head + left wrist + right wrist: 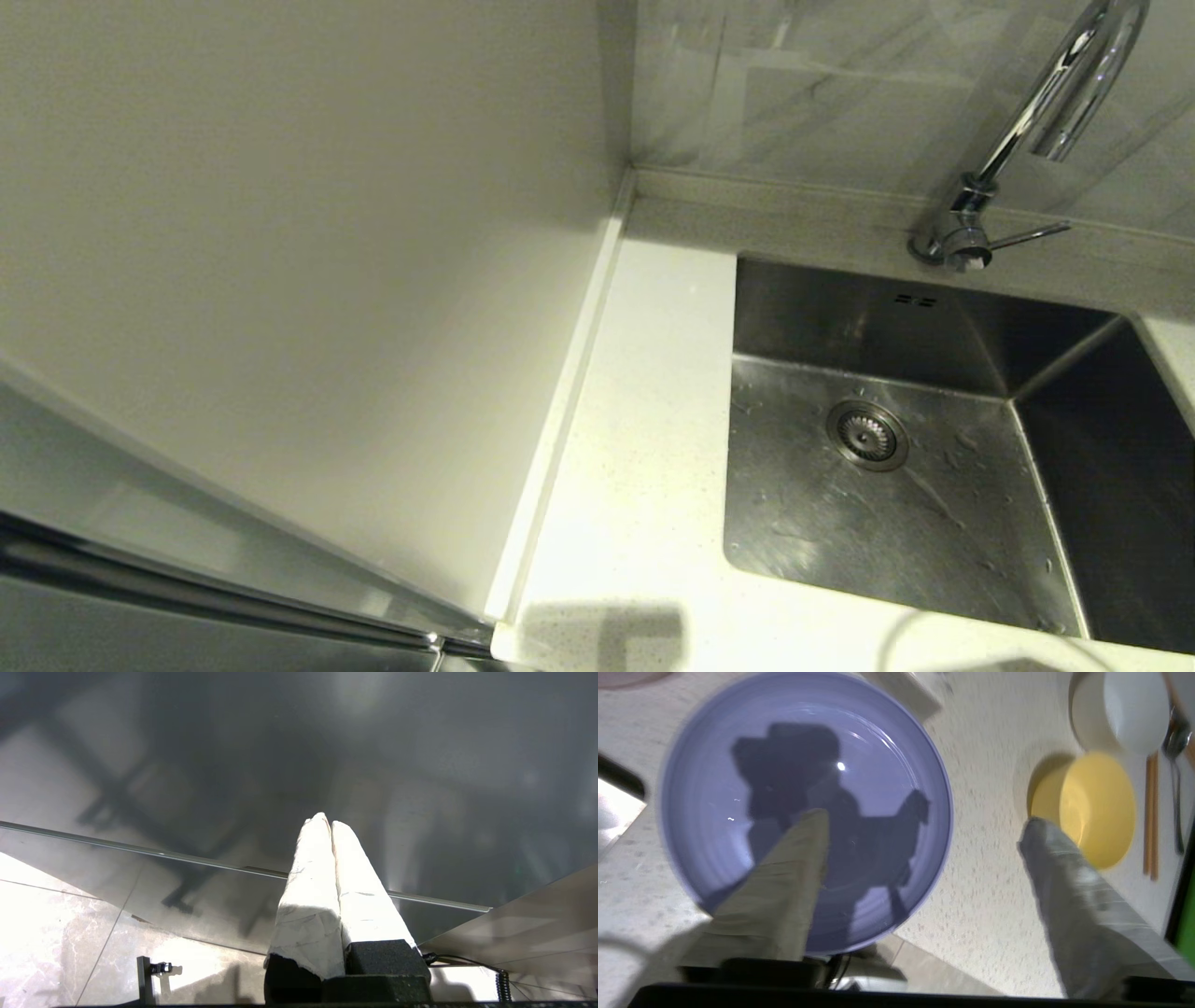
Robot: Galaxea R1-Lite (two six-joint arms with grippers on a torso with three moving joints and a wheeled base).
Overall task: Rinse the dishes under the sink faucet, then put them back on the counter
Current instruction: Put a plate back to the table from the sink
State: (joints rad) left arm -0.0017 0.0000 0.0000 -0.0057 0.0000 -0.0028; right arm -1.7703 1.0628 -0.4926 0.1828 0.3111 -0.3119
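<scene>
Plate (805,812), lilac and round, lies flat on the speckled counter (980,868) at the centre-left of the right wrist frame, and the right gripper (920,833) hangs above it with fingers spread wide and holding nothing, one fingertip over the plate's face and the other over bare counter near a yellow bowl (1092,807) at right; the left gripper (329,823) is parked with its fingers pressed together and empty. Risk, by my judgement: closing from this stance could catch the flat rim poorly so the plate slides or tips, or the outer finger could knock the yellow bowl. No brand, label or writing is legible in any view; the sink (896,485) and faucet (1036,112) on the right of the head frame stand without dishes.
</scene>
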